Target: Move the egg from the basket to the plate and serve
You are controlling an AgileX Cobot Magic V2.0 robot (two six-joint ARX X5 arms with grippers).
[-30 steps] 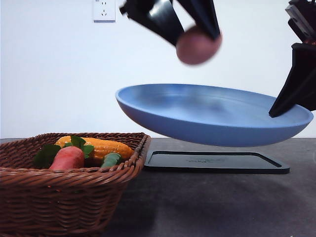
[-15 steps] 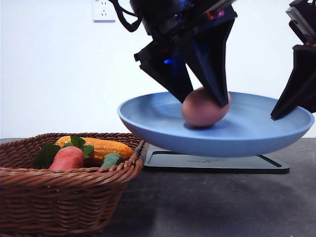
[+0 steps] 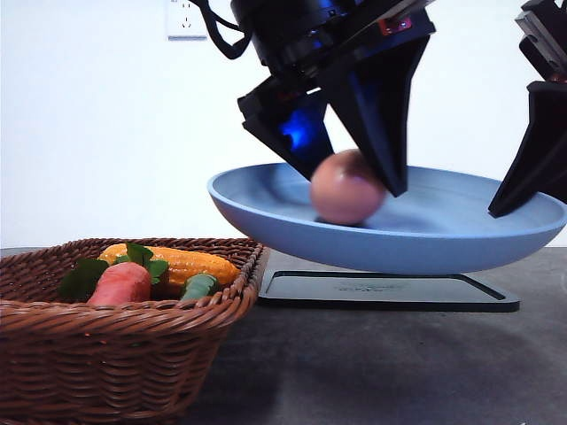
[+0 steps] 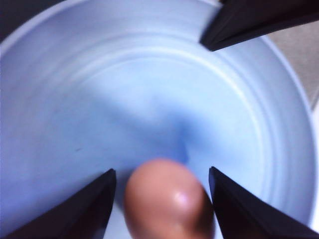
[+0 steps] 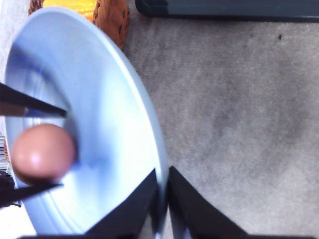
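The light blue plate (image 3: 425,248) hangs in the air above the table, tilted slightly. My right gripper (image 3: 496,208) is shut on its right rim, and the right wrist view shows both fingers of the right gripper (image 5: 162,174) pinching the plate (image 5: 109,99). The pinkish-brown egg (image 3: 341,190) lies inside the plate, a little blurred. My left gripper (image 3: 354,181) stands open over it. In the left wrist view the egg (image 4: 164,204) sits on the plate (image 4: 149,74) between the spread fingers of the left gripper (image 4: 162,172). The wicker basket (image 3: 115,354) stands at the front left.
In the basket lie a carrot-like vegetable (image 3: 120,283) with green leaves, a corn cob (image 3: 190,264) and a small green piece (image 3: 199,285). A flat black tray (image 3: 381,292) lies on the dark table under the plate.
My left gripper came down with the egg into the plate. Since half a second ago its fingers have parted and the egg has shifted left in the plate.
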